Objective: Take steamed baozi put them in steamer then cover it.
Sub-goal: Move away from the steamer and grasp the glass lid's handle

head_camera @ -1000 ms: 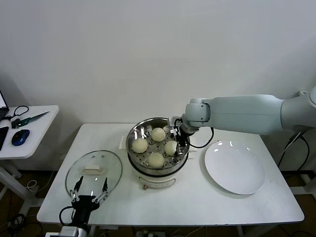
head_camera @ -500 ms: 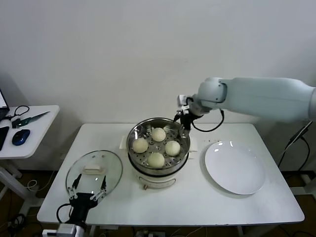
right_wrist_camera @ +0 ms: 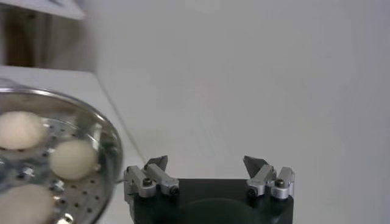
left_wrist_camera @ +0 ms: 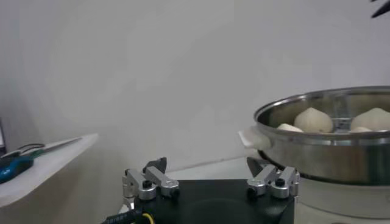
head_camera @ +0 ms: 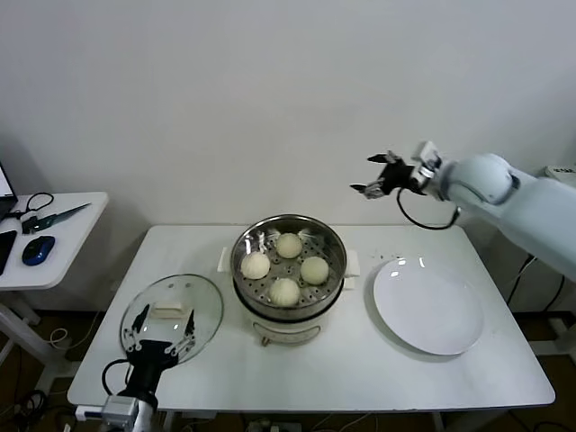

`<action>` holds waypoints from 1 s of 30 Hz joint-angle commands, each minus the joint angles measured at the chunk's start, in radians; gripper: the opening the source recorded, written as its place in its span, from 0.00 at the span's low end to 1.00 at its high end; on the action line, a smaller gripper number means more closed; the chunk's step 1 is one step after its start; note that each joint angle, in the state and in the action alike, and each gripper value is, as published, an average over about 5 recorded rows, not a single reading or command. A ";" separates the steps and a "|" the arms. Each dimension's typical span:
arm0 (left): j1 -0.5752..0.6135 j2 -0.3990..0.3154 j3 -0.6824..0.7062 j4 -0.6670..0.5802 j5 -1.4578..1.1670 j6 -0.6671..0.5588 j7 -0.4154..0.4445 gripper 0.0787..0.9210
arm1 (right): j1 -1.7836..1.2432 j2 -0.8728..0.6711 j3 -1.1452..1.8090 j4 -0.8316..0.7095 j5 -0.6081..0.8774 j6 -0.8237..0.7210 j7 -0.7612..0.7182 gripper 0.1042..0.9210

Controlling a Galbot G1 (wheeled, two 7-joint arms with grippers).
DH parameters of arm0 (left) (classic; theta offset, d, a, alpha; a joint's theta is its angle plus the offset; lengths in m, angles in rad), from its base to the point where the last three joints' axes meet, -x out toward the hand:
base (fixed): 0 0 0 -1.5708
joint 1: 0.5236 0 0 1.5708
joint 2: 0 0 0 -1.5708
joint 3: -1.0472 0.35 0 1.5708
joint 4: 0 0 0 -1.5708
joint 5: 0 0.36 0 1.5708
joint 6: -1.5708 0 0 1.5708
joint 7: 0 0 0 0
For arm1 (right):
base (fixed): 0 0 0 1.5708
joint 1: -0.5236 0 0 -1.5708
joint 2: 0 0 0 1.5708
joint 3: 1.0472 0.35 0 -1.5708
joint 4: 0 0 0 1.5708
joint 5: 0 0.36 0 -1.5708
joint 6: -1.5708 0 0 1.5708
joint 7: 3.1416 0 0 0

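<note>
The steamer (head_camera: 288,306) stands mid-table with several cream-white baozi (head_camera: 284,291) on its perforated floor. The cover (head_camera: 184,292), a clear glass lid with a white handle, lies flat on the table to the steamer's left. My left gripper (head_camera: 162,328) hovers open over the lid's near edge, holding nothing. High above the table, right of and behind the steamer, my right gripper (head_camera: 382,178) stands open and empty. The left wrist view shows the left gripper (left_wrist_camera: 210,173), the steamer (left_wrist_camera: 329,152) and baozi (left_wrist_camera: 312,120). The right wrist view shows the right gripper (right_wrist_camera: 206,164) and baozi (right_wrist_camera: 73,159).
A bare white plate (head_camera: 427,306) lies to the right of the steamer. A small side table (head_camera: 49,236) at the far left carries a blue mouse and scissors. A wall runs close behind the table.
My right gripper has risen out of the steamer and swung up and to the right, empty. The left gripper has risen slightly.
</note>
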 commanded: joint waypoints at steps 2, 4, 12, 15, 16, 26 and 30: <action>-0.014 0.010 0.005 -0.014 0.007 0.017 -0.003 0.88 | -1.422 -0.118 1.521 0.106 -0.192 0.169 0.139 0.88; -0.028 0.014 0.010 -0.011 0.023 0.021 -0.002 0.88 | -1.580 -0.043 1.655 0.123 -0.212 0.206 0.125 0.88; -0.059 0.036 0.015 0.022 0.106 0.016 -0.006 0.88 | -1.810 0.283 1.745 0.097 -0.275 0.449 0.100 0.88; -0.059 0.040 0.019 0.037 0.135 0.003 -0.016 0.88 | -1.825 0.368 1.713 0.087 -0.290 0.534 0.115 0.88; -0.059 0.042 0.019 0.043 0.153 -0.004 -0.021 0.88 | -1.827 0.392 1.701 0.084 -0.300 0.559 0.122 0.88; -0.060 0.130 -0.002 0.154 0.900 -0.160 -0.333 0.88 | -1.833 0.530 1.576 0.083 -0.410 0.615 0.157 0.88; -0.070 0.171 -0.005 0.242 1.106 -0.157 -0.410 0.88 | -1.833 0.561 1.545 0.102 -0.438 0.616 0.165 0.88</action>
